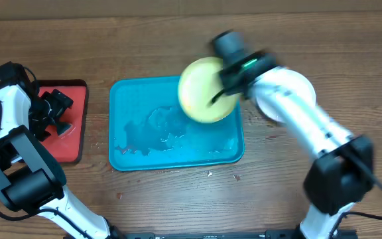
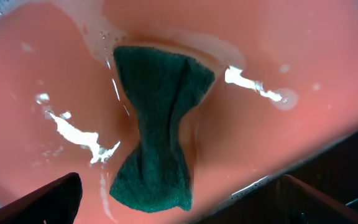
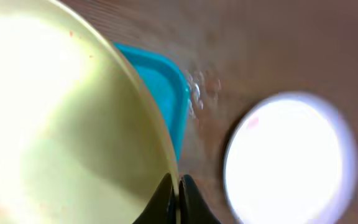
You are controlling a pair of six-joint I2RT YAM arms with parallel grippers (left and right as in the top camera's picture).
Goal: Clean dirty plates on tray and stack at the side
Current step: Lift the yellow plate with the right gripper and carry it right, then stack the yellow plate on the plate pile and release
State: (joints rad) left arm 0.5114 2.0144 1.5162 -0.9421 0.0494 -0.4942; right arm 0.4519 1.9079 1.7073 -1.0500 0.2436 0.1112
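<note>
My right gripper point(image 1: 225, 89) is shut on the rim of the yellow-green plate point(image 1: 204, 89) and holds it tilted above the far right part of the teal tray point(image 1: 131, 106). In the right wrist view the fingers point(image 3: 178, 193) pinch the plate's edge point(image 3: 61, 124), with the tray's corner point(image 3: 166, 81) behind. A bright white plate point(image 3: 289, 158) lies on the table to the right of the tray. The pale blue plate is not seen. My left gripper point(image 1: 55, 109) is open over the red tray.
The smaller red tray point(image 1: 78, 133) stands left of the teal tray; its wet floor point(image 2: 303, 50) holds a crumpled green sponge point(image 2: 157, 124) between my left fingers point(image 2: 179, 208). The teal tray's floor has water and foam point(image 1: 158, 136).
</note>
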